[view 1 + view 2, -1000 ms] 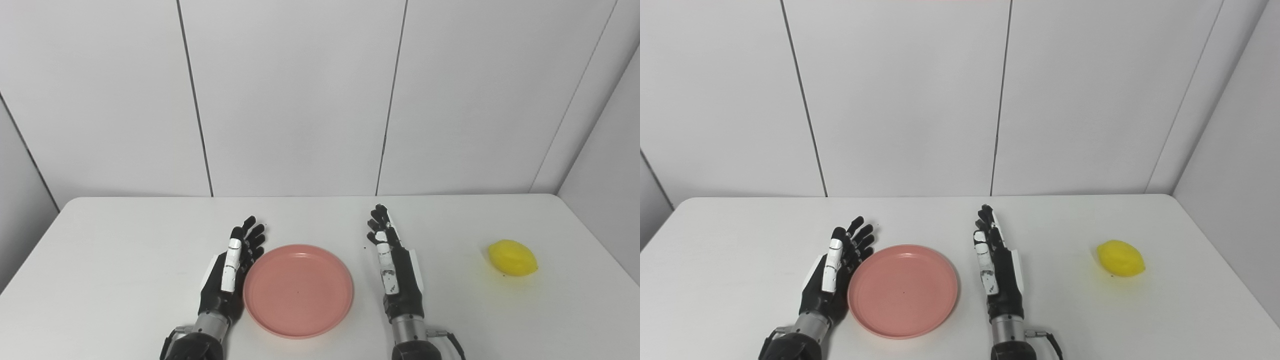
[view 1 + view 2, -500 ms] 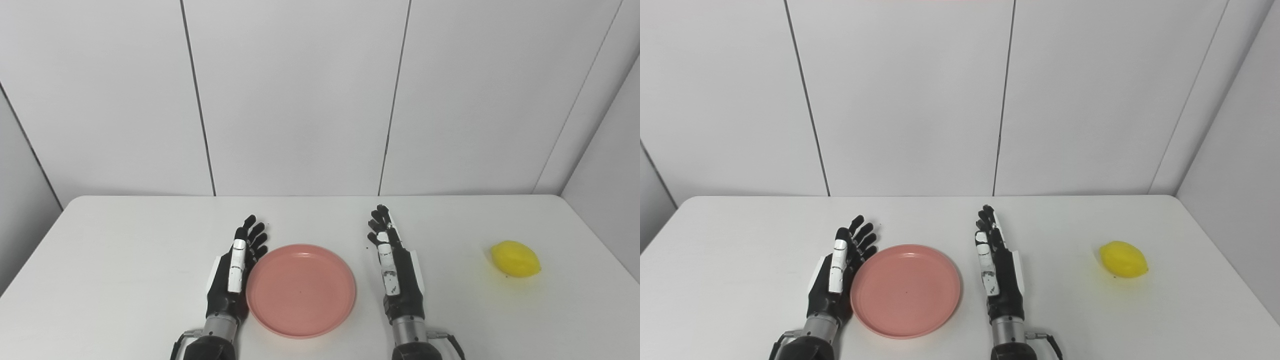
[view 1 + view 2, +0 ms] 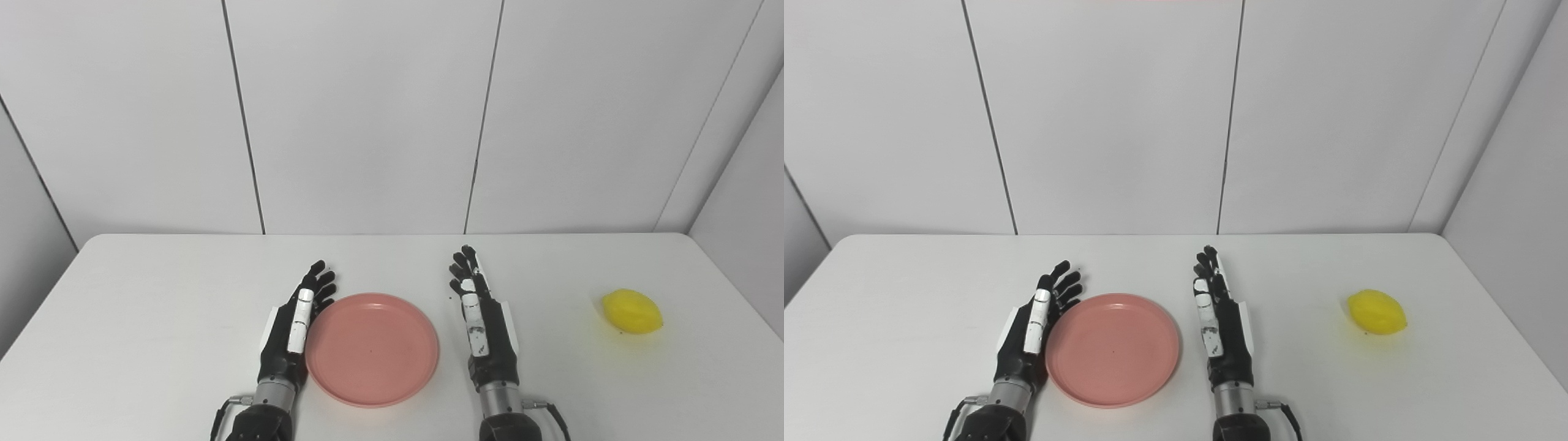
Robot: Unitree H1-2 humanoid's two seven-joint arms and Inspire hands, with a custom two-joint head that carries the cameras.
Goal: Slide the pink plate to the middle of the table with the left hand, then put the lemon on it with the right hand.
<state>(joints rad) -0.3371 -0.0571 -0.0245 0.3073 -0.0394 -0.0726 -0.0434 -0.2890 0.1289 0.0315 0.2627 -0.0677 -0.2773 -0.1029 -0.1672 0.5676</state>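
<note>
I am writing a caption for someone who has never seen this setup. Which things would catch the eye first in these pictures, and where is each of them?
The pink plate stands out most, near the front middle of the white table, empty. The two black hands flank it with fingers straight: the left hand against its left rim, the right hand a little apart on the other side. The yellow lemon lies alone far to the right.
</note>
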